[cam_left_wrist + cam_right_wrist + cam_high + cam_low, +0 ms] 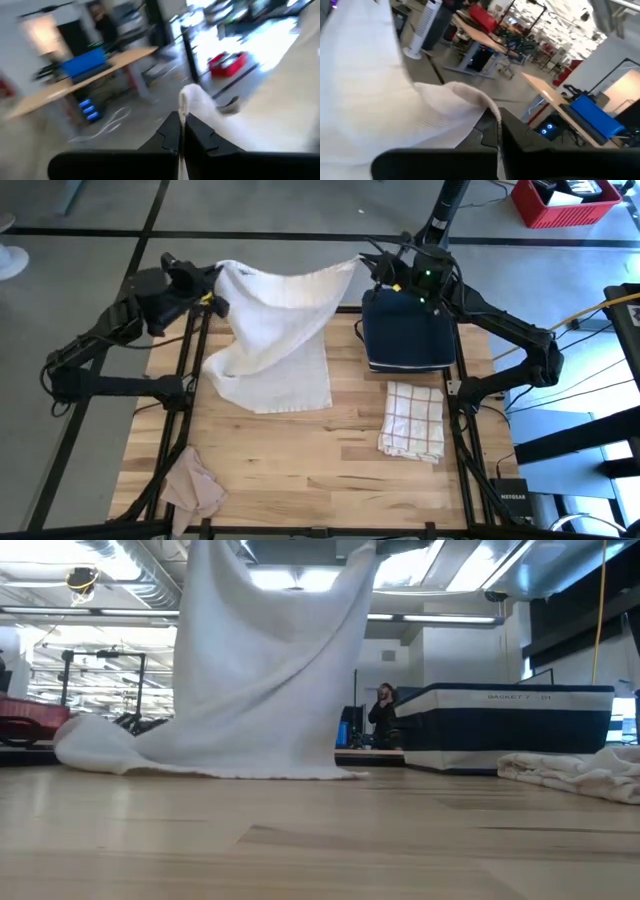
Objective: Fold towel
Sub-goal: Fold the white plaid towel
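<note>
White towel (270, 330) hangs between left gripper (212, 298) and right gripper (372, 268), both clamped on corners; hem drags wooden table (300, 460); workshop behind.

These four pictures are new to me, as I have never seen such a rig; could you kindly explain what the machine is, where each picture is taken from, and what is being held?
It is a robot with two dark arms at a wooden table, each ending in a two-finger gripper. One picture looks straight down from above, one looks level across the tabletop, and the other two come from small cameras on the wrists.

The left gripper and the right gripper are each shut on an upper corner of a white towel, holding it up so that its lower edge drags on the table. In the wrist pictures you see each corner pinched between dark fingers.

Also on the table are a dark blue basket, a folded checked cloth and a crumpled tan cloth.
</note>
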`<state>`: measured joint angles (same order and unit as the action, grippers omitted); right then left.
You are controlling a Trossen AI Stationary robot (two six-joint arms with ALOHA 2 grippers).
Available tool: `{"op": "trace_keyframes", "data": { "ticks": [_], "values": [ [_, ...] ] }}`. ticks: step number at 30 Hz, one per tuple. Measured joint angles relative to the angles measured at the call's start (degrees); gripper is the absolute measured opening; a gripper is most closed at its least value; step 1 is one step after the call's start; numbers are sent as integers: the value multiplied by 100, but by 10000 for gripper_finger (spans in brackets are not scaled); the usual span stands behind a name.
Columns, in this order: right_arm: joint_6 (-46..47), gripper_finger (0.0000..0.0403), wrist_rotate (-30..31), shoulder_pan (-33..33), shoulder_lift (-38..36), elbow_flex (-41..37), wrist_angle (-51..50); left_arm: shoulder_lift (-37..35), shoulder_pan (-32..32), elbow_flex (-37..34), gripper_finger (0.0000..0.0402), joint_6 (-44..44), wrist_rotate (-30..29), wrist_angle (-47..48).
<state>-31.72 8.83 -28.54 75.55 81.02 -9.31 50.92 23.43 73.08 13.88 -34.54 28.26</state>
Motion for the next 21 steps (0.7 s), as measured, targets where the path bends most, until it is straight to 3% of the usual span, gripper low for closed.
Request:
{"op": "trace_keyframes", "data": {
  "ticks": [4,13,21],
  "values": [
    [241,2,-35,362,-46,683,-712,-201,-138,113,0,-388,1165,-205],
    [297,2,-26,1556,-56,2492,-2342,-326,-593,806,0,-875,3144,-215],
    [1126,1,-43,2878,-39,2880,-3769,-290,-1373,824,0,-1913,4371,1]
  ]
}}
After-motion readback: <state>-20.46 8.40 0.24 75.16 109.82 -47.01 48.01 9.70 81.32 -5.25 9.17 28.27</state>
